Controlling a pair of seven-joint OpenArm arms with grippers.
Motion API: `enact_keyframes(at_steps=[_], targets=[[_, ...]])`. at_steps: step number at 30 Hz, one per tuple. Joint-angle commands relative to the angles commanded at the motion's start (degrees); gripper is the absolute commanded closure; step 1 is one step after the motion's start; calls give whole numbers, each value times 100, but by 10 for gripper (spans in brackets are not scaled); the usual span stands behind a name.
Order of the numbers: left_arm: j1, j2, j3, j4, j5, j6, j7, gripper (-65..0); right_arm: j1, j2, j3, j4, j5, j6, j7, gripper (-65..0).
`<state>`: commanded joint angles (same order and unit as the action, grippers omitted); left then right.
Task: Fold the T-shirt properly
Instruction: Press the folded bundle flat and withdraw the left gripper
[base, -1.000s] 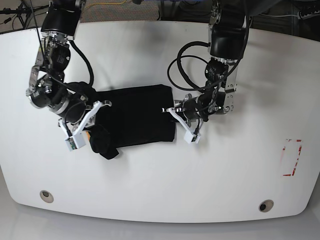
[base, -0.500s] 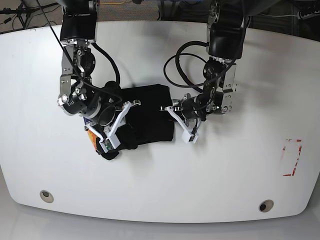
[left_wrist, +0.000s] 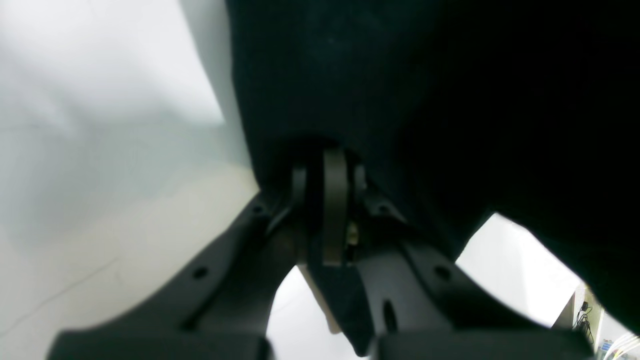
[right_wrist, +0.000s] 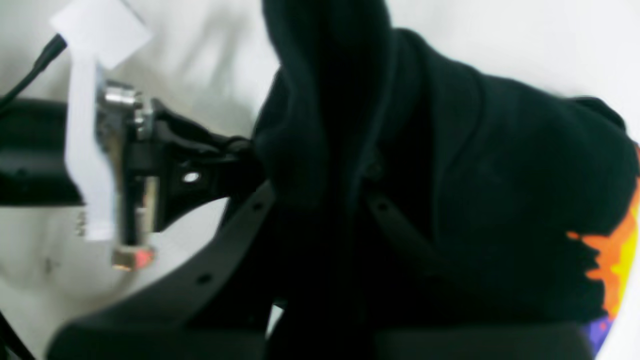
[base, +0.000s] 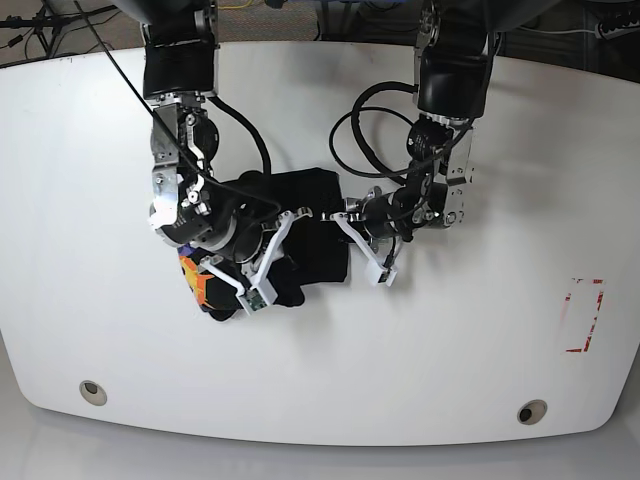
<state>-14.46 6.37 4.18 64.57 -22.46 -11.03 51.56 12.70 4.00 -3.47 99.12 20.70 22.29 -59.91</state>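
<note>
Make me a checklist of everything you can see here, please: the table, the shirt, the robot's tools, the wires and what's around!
Surface: white table, two round holes near its front edge.
Job's things: black T-shirt bunched between the arms; orange-yellow print shows at one end.
Clutter: red-outlined marking on the table.
Grippers: right tool over the shirt, cloth gathered between its fingers in the right wrist view; left tool closed on the shirt's edge.
Cables: black cables loop beside the left arm; another runs along the right arm.
Surroundings: more cables behind the table's far edge.
</note>
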Motion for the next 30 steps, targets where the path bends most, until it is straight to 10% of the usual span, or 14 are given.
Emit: enact_keyframes(at_steps=[12, 30], targets=[[-18, 0, 0, 9, 0, 0, 0, -118, -35, -79, -70, 246, -202, -26, 62, -504], [-141, 0, -18, 1169, -9, 0, -9, -222, -70, 105, 1336, 484, 229, 35, 62, -426]])
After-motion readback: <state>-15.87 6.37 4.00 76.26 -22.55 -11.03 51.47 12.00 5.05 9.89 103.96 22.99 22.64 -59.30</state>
